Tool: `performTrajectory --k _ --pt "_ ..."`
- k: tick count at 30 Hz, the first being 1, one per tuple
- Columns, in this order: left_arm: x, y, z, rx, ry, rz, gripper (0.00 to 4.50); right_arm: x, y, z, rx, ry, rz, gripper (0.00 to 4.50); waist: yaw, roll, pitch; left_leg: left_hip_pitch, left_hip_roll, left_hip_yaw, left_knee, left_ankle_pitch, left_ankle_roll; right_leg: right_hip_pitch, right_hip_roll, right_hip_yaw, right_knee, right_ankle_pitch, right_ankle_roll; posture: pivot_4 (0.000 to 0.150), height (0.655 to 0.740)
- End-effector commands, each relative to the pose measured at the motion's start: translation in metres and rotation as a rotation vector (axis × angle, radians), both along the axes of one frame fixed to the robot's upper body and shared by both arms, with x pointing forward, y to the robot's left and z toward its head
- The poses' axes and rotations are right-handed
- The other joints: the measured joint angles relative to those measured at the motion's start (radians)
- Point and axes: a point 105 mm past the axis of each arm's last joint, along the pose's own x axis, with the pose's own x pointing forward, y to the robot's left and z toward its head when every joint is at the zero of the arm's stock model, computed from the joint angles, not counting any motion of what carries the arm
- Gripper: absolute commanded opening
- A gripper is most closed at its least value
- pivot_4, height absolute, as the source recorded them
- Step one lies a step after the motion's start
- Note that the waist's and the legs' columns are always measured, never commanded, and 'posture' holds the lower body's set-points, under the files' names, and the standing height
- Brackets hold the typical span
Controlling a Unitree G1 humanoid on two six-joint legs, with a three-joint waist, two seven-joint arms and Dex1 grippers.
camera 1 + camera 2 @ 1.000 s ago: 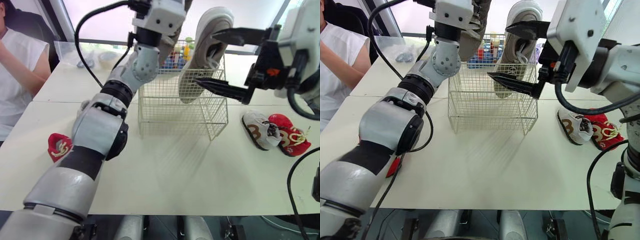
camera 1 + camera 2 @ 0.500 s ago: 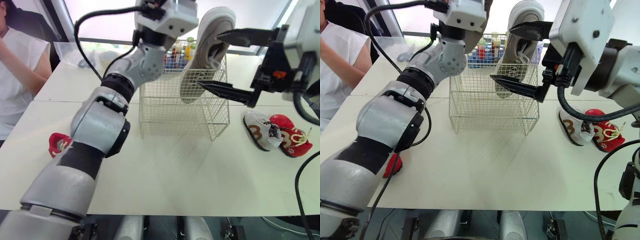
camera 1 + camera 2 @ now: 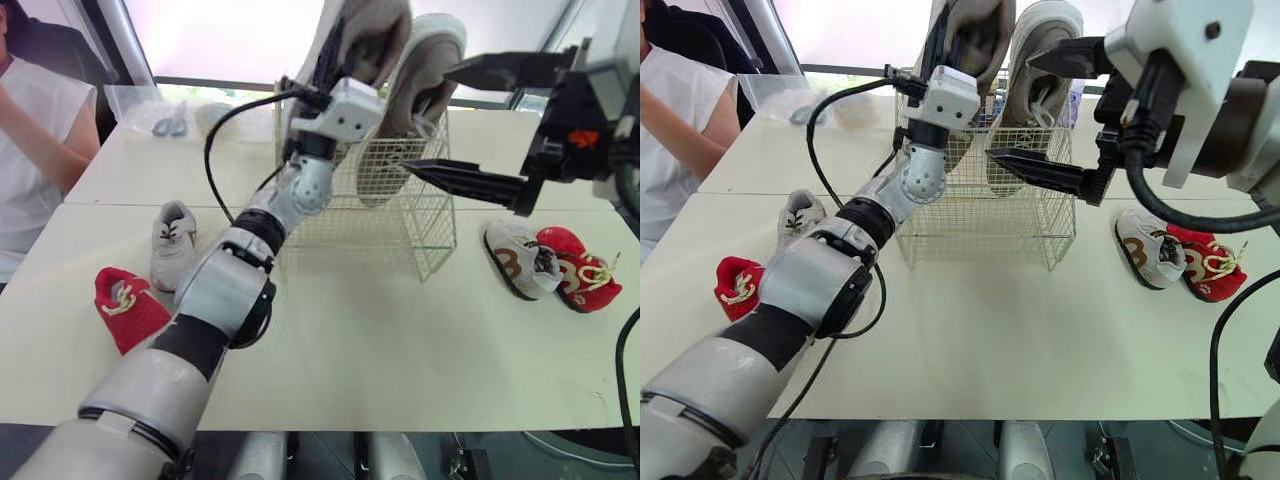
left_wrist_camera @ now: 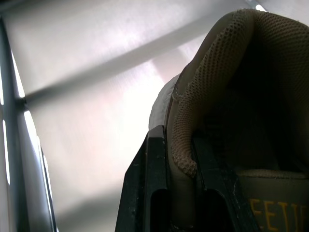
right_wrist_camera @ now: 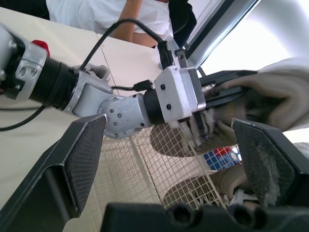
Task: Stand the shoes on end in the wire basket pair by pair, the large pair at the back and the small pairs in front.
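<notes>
The left gripper point(image 3: 338, 52) is clamped on the padded heel collar of a large beige fabric shoe point(image 3: 375, 30). The left wrist view shows one black finger inside the opening and one outside. The shoe is held upright with its heel high above the white wire basket point(image 3: 405, 235) and its toe end pointing down toward the basket's left half. I cannot tell how far it reaches inside.

Just beside it on the right, a second large beige shoe with a white sole point(image 3: 425, 90) stands on end in the basket. Its toe is down and its heel rises well above the rim. The right gripper point(image 3: 425, 118) hangs in front of that shoe with its two black fingers spread wide, one high and one low, gripping nothing.

The basket stands on a pale surface point(image 3: 400, 340). To the left of the basket lies a small grey and white sneaker point(image 3: 172, 240), and nearer the front edge a small red shoe with pale laces point(image 3: 125, 305), the two a little apart. To the right of the basket, a small white sneaker with brown trim point(image 3: 512, 258) and a small red shoe with yellow laces point(image 3: 580, 272) lie side by side, touching. A person in a white sleeveless top point(image 3: 40, 120) sits at the far left.
</notes>
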Motion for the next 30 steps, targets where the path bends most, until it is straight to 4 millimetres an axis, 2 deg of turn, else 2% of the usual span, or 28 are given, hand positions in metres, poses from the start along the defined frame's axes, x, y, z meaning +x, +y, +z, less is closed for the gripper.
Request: performTrajectory --k 1,3,7,13,18,20,21,27,30 --pt "0.013 0.018 0.002 -0.165 0.126 -0.068 0.03 -0.003 -0.003 0.009 0.023 -0.062 -0.005 4.5 -0.001 0.0 0.0 0.0 0.0 0.001 0.0 0.0 0.0 0.0 0.0 0.0 0.0 0.0 0.0 0.15 0.7347" --pt "0.021 0.022 -0.008 -0.212 0.21 -0.113 0.03 0.0 -0.002 0.008 0.033 -0.075 0.006 4.5 0.0 0.0 0.0 0.001 0.0 0.002 0.0 0.0 0.001 0.001 -0.001 0.0 0.0 0.0 0.0 0.15 0.7347" --pt "0.03 0.019 -0.027 -0.228 0.336 -0.225 0.03 0.005 0.001 0.007 0.055 -0.101 0.03 4.5 0.0 0.0 -0.002 0.001 0.0 0.002 0.004 -0.001 0.002 0.002 0.0 0.0 0.002 0.001 0.001 0.15 0.7347" --pt "0.033 0.023 -0.047 -0.226 0.401 -0.312 0.03 0.011 0.004 0.005 0.082 -0.136 0.066 4.5 0.0 0.002 -0.003 0.004 0.0 0.002 0.014 -0.004 0.005 0.01 0.002 0.0 0.0 0.004 0.005 0.15 0.7347" --pt "0.028 0.033 -0.06 -0.185 0.384 -0.312 2.14 0.014 0.006 0.004 0.102 -0.159 0.096 4.5 0.0 0.002 -0.004 0.007 0.0 0.002 0.015 -0.005 0.004 0.014 0.0 0.0 -0.001 0.005 0.004 0.15 0.7347" --pt "0.025 0.039 -0.066 -0.163 0.385 -0.309 3.26 0.016 0.007 0.004 0.115 -0.167 0.11 4.5 -0.001 0.004 -0.005 0.009 0.001 0.002 0.015 -0.005 0.004 0.016 0.0 0.0 -0.001 0.005 0.004 0.15 0.7347" --pt "0.025 0.041 -0.068 -0.149 0.391 -0.308 3.64 0.018 0.008 0.003 0.119 -0.169 0.115 4.5 -0.001 0.004 -0.006 0.011 0.001 0.002 0.014 -0.006 0.004 0.017 0.0 0.0 -0.001 0.005 0.004 0.15 0.7347" --pt "0.019 0.065 -0.078 -0.131 0.457 -0.325 3.64 0.022 0.013 0.001 0.134 -0.173 0.151 4.5 -0.009 0.006 -0.007 0.017 0.001 0.002 0.013 -0.006 0.004 0.021 0.0 0.001 -0.001 0.005 0.004 0.15 0.7347" --pt "0.009 0.076 -0.078 -0.133 0.484 -0.357 3.64 0.025 0.013 0.0 0.139 -0.175 0.163 4.5 -0.012 0.007 -0.008 0.018 0.002 0.003 0.011 -0.006 0.004 0.022 0.0 0.002 -0.001 0.004 0.003 0.15 0.7347"
